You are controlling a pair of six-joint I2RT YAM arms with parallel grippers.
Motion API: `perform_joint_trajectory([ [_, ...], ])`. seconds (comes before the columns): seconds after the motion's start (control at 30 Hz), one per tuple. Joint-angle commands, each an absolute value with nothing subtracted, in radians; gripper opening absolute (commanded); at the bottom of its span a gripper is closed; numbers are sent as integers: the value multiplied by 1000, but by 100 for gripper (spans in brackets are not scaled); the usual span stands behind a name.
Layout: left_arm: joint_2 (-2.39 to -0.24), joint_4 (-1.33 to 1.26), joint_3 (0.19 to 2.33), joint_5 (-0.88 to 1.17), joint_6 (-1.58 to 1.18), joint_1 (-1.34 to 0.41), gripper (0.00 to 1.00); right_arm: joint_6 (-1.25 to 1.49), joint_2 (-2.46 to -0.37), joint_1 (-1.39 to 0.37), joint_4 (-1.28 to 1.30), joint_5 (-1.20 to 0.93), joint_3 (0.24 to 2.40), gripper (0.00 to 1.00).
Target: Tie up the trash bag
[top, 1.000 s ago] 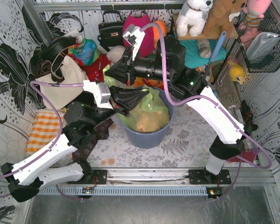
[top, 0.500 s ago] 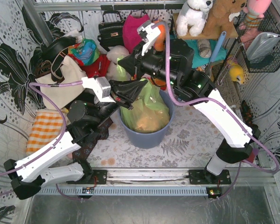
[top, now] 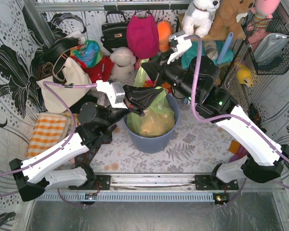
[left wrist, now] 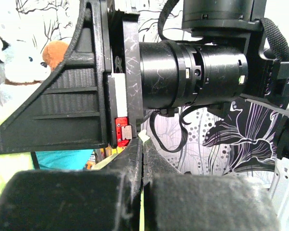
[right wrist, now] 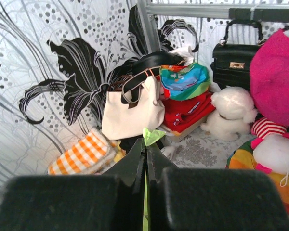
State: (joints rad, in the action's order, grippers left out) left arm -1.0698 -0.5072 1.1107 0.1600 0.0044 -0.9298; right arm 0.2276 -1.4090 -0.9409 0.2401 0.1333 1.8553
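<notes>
The trash bag (top: 153, 119), lime-green with tan paper showing through, sits in the blue-grey bin (top: 151, 140). My left gripper (top: 153, 95) hangs over the bin's left rim, shut on a flap of the bag. A pale sliver of the bag (left wrist: 143, 137) pokes out between its tips (left wrist: 142, 140). My right gripper (top: 144, 65) is behind and above the bin, shut on another strip of the bag (top: 140, 77) that it holds stretched upward. A green tuft of the bag (right wrist: 152, 135) sticks out past its closed tips (right wrist: 146, 143).
Behind the bin lie a magenta bag (top: 142, 33), a black handbag (top: 113, 31), a cream handbag (top: 62, 86), red cloth (top: 98, 67) and plush toys (top: 200, 17). An orange checked cloth (top: 45, 132) lies at the left. A wire basket (top: 274, 45) hangs at the right.
My right gripper has swung to the right behind the bin, drawing its green strip with it. The left gripper has also shifted right over the rim. Both stayed shut.
</notes>
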Motion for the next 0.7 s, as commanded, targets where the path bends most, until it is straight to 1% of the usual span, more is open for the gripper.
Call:
perform_joint_trajectory([
  [0.0,-1026,-716,1124,69,41,-896,0,270,-1316,-928,210,148,1797,0],
  [0.3,-1006,-682,1128,250,46,-896,0,319,-1397,-845,185,-9,1894,0],
  [0.47,-1002,-685,1131,230,57,-896,0,371,-1424,-799,185,-92,1928,0],
  [0.6,-1038,-647,1203,170,81,-896,0,414,-1433,-772,166,-165,1943,0],
  [0.67,-1064,-637,1245,177,89,-893,0,438,-1445,-760,152,-208,1959,0],
])
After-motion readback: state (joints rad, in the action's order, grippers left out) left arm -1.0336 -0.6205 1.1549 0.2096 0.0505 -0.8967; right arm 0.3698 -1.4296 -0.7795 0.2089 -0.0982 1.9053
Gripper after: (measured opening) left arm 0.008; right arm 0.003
